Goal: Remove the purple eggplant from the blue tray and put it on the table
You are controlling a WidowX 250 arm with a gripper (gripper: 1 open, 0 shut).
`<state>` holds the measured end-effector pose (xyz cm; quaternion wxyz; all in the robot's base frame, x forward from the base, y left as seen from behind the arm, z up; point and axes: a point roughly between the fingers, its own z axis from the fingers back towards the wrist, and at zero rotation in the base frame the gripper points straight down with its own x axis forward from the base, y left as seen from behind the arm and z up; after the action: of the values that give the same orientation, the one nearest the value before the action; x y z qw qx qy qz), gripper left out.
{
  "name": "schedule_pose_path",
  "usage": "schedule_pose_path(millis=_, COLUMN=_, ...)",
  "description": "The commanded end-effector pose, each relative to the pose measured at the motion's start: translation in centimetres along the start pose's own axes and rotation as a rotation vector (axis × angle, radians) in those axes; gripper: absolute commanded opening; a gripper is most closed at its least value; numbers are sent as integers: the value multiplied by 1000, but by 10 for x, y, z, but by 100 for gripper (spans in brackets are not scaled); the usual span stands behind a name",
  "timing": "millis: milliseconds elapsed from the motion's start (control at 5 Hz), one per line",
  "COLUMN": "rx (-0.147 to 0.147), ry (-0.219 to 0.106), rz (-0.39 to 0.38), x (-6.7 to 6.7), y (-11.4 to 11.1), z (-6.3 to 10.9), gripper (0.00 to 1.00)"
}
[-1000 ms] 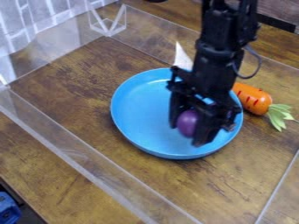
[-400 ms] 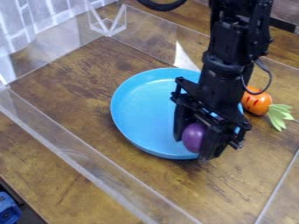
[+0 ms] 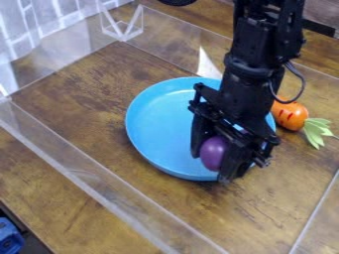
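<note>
1. In the camera view, a black robot gripper (image 3: 223, 141) is reaching down from the top right over a round, bright blue tray (image 3: 157, 131), its fingers closing around a glossy purple toy eggplant (image 3: 212, 152) and clamping it.
2. The eggplant is showing between the dark fingers, over the near right part of the tray; whether it is touching the dish or hanging above it, the view is not making clear.
3. The tray is sitting on a dark brown wood-grain table (image 3: 66, 129), its raised rim showing at the left while the arm is hiding much of the right side.
4. An orange toy carrot (image 3: 290, 115) is lying on the table just beyond the tray's right side, its green leaves (image 3: 315, 131) pointing toward the right edge of the view.
5. A white pointed object (image 3: 207, 65) is standing out behind the tray, partly hidden by the arm.
6. A clear plastic wall (image 3: 99, 177) is running diagonally across the lower left, and a small blue object (image 3: 11, 238) is peeking in at the bottom left corner, too cropped to identify.
</note>
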<state>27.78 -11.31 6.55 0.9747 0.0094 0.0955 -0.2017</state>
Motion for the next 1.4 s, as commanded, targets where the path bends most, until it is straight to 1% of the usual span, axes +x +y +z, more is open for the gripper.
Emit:
schedule_pose_path(millis=0, rx=-15, ry=-87, rz=75, x=1, y=-11, z=31, gripper=0)
schedule_pose_path(millis=200, rx=-24, ry=-93, rz=78, x=5, y=-21, z=34, gripper=0)
schedule_pose_path(millis=400, rx=-40, ry=-101, rz=67, x=10, y=-33, z=36, gripper=0)
schedule_pose_path(millis=600, rx=-62, ry=-105, rz=55, x=15, y=-44, z=32, gripper=0)
schedule_pose_path(millis=800, rx=-83, ry=-110, rz=39, x=16, y=-49, z=28, gripper=0)
schedule_pose_path(millis=1000, rx=-109, ry=-116, rz=46, x=29, y=-49, z=17, gripper=0)
schedule_pose_path(millis=1200, rx=-115, ry=-132, rz=50, x=43, y=-46, z=2, gripper=0)
